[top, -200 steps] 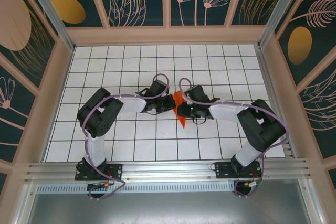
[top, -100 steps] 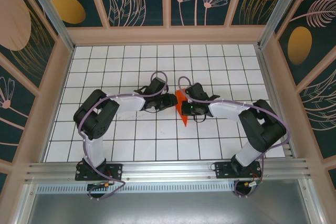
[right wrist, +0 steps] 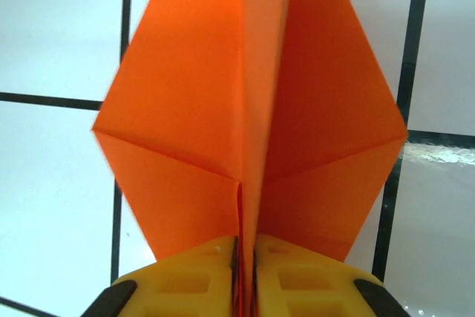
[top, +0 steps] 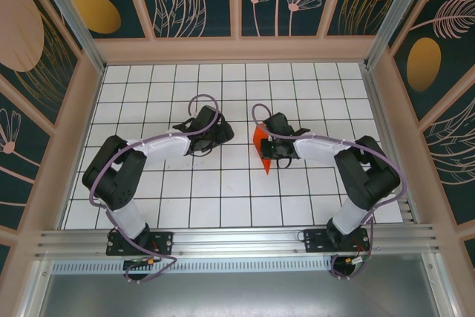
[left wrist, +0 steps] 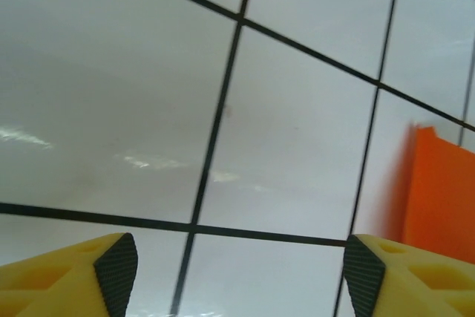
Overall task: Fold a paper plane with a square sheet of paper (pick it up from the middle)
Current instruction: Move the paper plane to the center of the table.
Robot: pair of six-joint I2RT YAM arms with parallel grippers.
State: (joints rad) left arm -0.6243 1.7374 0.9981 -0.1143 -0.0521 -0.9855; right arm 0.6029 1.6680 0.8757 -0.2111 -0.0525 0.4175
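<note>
The bright orange sheet of paper [top: 260,146] is folded into a pointed, plane-like shape with a centre crease. It lies with its flaps spread on the white grid table, its tip towards the near side. My right gripper [top: 272,147] is shut on it. In the right wrist view the yellow jaws [right wrist: 245,257] pinch the centre crease, and two flaps of the paper [right wrist: 185,124] spread left and right. My left gripper [top: 221,134] is open about one tile to the paper's left. In the left wrist view its pads [left wrist: 119,272] stand wide over bare tiles, with the paper's edge [left wrist: 441,198] at the right.
The white grid table [top: 223,183] is walled by wooden rails and patterned panels [top: 237,5]. A metal rail [top: 237,243] runs along the near edge by the arm bases. Purple cables loop above both wrists.
My left gripper has opened, let go of the paper and drawn back to the left. My right gripper keeps its hold on the paper, which now lies slightly further right.
</note>
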